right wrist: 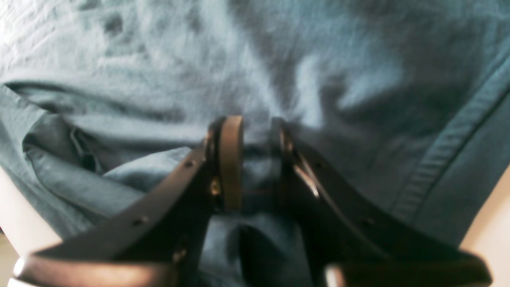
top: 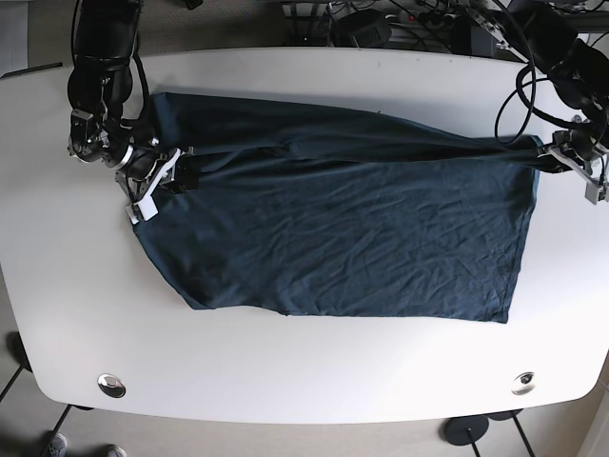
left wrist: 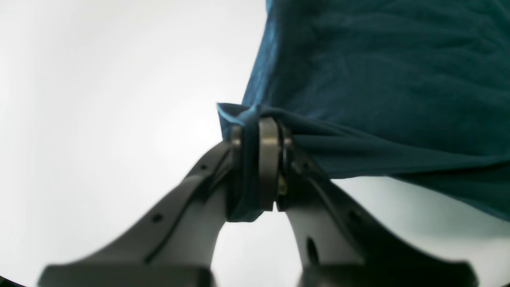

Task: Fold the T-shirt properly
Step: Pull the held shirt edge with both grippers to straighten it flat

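A white tabletop (top: 314, 381) carries the dark teal T-shirt (top: 343, 228), spread wide between both arms. The left end effector (left wrist: 259, 159) is clamped on a bunched fold of its hem — cloth trails off to its right. The right end effector (right wrist: 255, 159) stands slightly parted over rumpled fabric — whether it grips is unclear.

White rounded table (top: 285, 381), two round metal fittings near front edge; cables (top: 400, 17) behind; tiled floor (top: 14, 376).

Left pincer (left wrist: 261, 159) clamped; right pincer (right wrist: 255, 159) slightly parted.
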Action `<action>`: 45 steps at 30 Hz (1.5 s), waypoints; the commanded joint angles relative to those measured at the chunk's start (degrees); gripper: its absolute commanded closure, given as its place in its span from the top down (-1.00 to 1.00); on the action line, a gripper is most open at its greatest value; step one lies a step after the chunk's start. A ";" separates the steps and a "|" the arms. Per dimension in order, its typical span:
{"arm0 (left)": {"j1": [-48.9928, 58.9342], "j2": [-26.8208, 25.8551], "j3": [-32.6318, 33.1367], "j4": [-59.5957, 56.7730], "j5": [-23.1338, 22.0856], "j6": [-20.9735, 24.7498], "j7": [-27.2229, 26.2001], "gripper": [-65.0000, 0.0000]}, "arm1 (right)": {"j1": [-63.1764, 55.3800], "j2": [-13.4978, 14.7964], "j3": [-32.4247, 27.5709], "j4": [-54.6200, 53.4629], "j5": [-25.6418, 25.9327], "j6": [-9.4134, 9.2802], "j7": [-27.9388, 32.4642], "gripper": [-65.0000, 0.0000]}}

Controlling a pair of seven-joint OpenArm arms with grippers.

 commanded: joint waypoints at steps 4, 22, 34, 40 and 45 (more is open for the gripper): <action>-6.83 -1.58 -0.08 -4.85 4.43 -0.08 -0.80 -0.88 | 0.60 0.74 0.12 1.01 0.68 0.10 0.60 -0.64; -1.64 -5.62 10.99 12.03 4.52 -0.08 -14.08 0.23 | -2.65 1.01 2.32 10.77 6.22 0.10 0.33 -0.64; 15.42 -5.10 12.40 6.49 10.85 -0.08 -33.77 -0.03 | -18.39 -1.72 10.32 26.42 10.53 -0.25 -4.24 -0.19; 15.33 -4.13 12.66 0.43 15.51 -0.08 -46.60 0.15 | -27.01 -3.21 15.77 25.98 10.61 -0.34 -5.12 0.43; 15.24 -4.04 12.49 0.60 15.51 -0.08 -48.54 0.15 | -27.97 -5.41 15.77 25.98 2.97 0.01 -5.12 0.43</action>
